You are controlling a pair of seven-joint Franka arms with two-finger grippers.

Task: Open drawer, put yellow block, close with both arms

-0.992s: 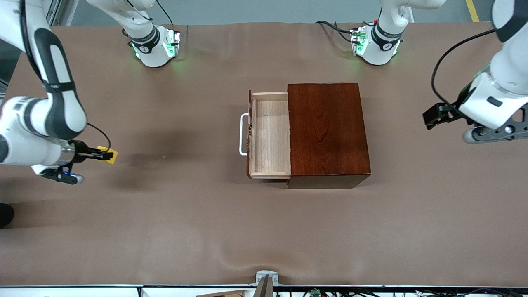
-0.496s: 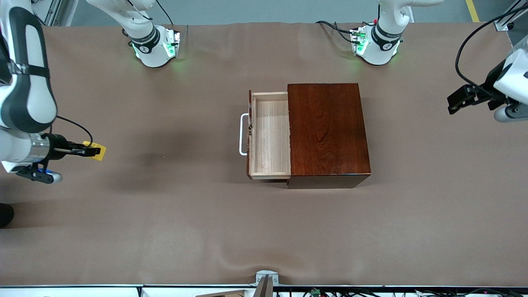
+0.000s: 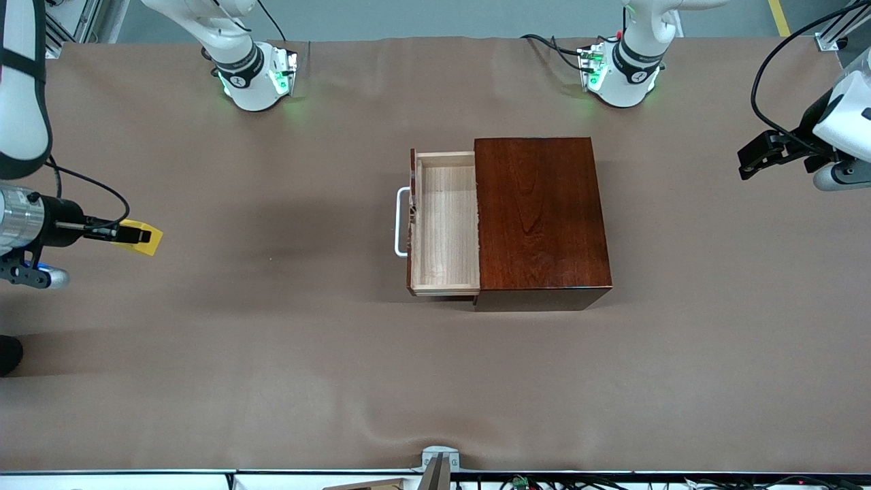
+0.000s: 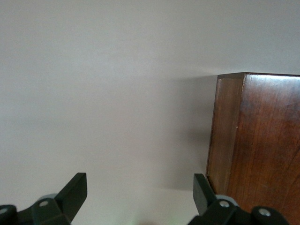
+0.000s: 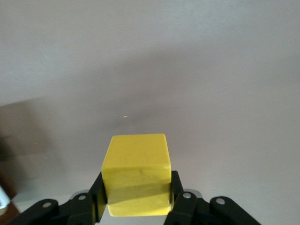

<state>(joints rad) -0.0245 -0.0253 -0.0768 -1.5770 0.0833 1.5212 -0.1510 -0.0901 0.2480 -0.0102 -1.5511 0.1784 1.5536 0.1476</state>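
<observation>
The mahogany box [image 3: 541, 218] stands mid-table with its drawer [image 3: 446, 224] pulled out toward the right arm's end, pale tray bare, white handle [image 3: 400, 222] on its front. My right gripper [image 3: 139, 236] is shut on the yellow block [image 3: 144, 238] and holds it above the cloth at the right arm's end; in the right wrist view the block [image 5: 136, 173] sits clamped between the black fingers. My left gripper [image 3: 752, 160] is open and empty, above the table at the left arm's end. The left wrist view shows its spread fingertips [image 4: 75, 192] and a corner of the box [image 4: 255, 140].
The brown cloth-covered table [image 3: 272, 354] spreads wide around the box. Both green-lit arm bases [image 3: 258, 78] stand along the edge farthest from the front camera. A small metal bracket [image 3: 439, 463] sits at the table's near edge.
My right gripper has lifted the yellow block and drawn back toward the right arm's end. My left gripper has pulled away from the box toward the left arm's end.
</observation>
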